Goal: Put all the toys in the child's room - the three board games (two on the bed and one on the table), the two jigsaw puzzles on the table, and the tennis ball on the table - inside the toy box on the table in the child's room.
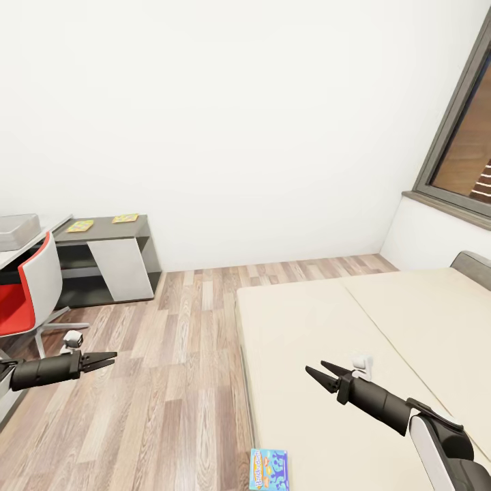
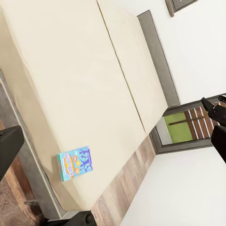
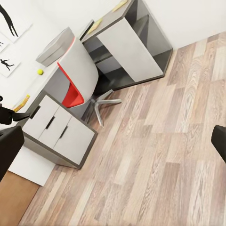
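Both grippers, left (image 1: pixel 102 359) and right (image 1: pixel 322 374), hang with fingers spread, grasping nothing. Blue game box (image 1: pixel 269 470) lies flat on the bed (image 1: pixel 409 320) near its foot edge; its print is too small to read. Toy box (image 1: pixel 17 230) sits on the table (image 1: pixel 10 258).

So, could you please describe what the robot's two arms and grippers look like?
Both arms are dark charcoal cylinders ending in black, two-fingered grippers with slim pointed fingers: the left gripper and the right gripper. Each carries a small white wrist module, and the right arm has a white-grey elbow segment.
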`<state>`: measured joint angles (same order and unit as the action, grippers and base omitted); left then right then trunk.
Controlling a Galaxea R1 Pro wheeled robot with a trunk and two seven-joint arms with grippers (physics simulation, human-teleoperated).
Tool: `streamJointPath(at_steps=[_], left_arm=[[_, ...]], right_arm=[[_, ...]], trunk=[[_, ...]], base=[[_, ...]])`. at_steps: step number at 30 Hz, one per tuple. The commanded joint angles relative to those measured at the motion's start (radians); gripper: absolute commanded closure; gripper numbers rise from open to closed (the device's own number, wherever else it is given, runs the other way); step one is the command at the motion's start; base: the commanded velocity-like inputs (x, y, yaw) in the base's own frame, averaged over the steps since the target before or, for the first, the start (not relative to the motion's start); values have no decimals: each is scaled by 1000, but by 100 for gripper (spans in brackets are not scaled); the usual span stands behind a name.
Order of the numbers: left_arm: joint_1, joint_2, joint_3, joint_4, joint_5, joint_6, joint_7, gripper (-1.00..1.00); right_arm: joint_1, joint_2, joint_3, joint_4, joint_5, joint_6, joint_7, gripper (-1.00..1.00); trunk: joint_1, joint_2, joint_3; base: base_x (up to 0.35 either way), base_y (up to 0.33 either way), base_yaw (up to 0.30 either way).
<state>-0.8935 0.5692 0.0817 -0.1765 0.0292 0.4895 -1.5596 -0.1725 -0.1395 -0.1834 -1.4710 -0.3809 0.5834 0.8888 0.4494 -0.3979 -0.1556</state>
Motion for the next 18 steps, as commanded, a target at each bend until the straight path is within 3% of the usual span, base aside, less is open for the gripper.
streamJointPath(at_steps=[1, 10, 18], left_arm=[[-1, 0, 4, 0, -5, 11, -4, -100], [-1, 0, 4, 0, -5, 12, -5, -100], [-1, 0, 4, 0, -5, 12, -5, -100]], right_arm=[[-1, 0, -1, 0, -6, 7, 1, -100], [-1, 0, -1, 0, -6, 7, 1, -100], [-1, 0, -1, 0, -6, 7, 1, -100]], trunk=[[1, -2, -2], [1, -2, -2], [1, -2, -2]], base=[[0, 0, 0], [0, 27, 0], [0, 117, 0]])
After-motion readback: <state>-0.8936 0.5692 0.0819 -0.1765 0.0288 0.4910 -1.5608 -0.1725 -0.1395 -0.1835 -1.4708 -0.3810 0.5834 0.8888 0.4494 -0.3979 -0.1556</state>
